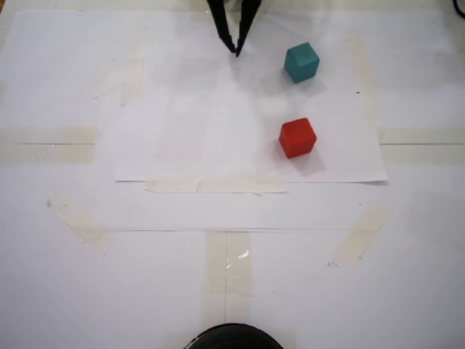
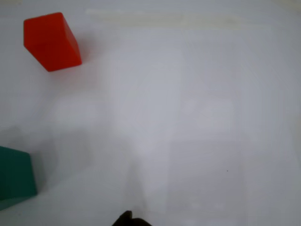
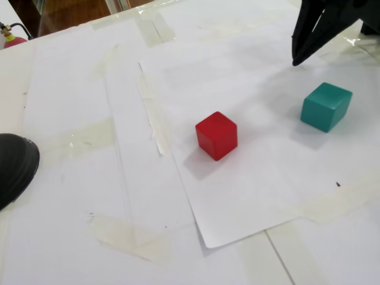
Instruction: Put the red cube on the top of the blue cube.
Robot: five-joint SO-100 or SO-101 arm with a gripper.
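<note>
My pincer [image 1: 235, 51] hangs near the far edge of the table [image 1: 407, 254], as a fixed view from above shows it. The two black fingers [image 1: 218, 25] come together to a point, tips touching or almost touching, and there is nothing between them. I hold no cube. In another fixed view, from the side, my pincer [image 3: 295, 60] is dark against the white paper and again looks closed and empty.

The red cube [image 1: 298, 137] stands on a white paper sheet [image 1: 182, 123] that is taped on the table. It is near the front edge of this sheet, toward its right corner in a fixed view from above. It rests flat, turned a little against the sheet's edges. The blue cube [image 1: 301, 62], which is really teal in colour, stands on the same sheet, further back, nearer to my pincer and to the right of it. The two cubes are apart, not touching, with bare paper between them.

In the wrist view the red cube [image 2: 51, 41] is at the upper left and the blue cube [image 2: 16, 179] at the lower left, cut by the edge. Only a small dark tip of my pincer [image 2: 129, 219] shows at the bottom.

Strips of pale tape [image 1: 214, 185] hold the paper. A round black object [image 1: 232, 337] is at the near edge of the table; I cannot tell what it is.
</note>
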